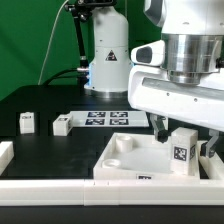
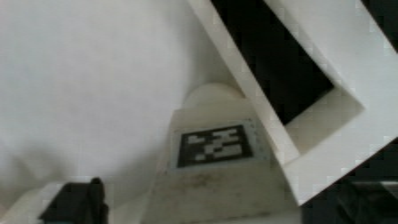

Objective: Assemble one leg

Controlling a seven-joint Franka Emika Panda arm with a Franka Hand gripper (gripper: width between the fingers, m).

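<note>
The claw (image 1: 180, 140) is open around the leg (image 1: 182, 150), which stands upright on the big white board (image 1: 125, 160). Two more legs (image 1: 27, 122) sit at nine o'clock.

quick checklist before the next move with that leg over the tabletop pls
1. Leg in the pincer: not clamped, it stands between the open fingers.
2. Leg upright: ok in the exterior view.
3. Leg over the tabletop, near a corner: ok.
4. Leg centred on a socket: cannot tell, the leg hides it.
5. Leg seated or turned in: cannot tell.
6. Spare legs lie apart from the work area: ok.
</note>
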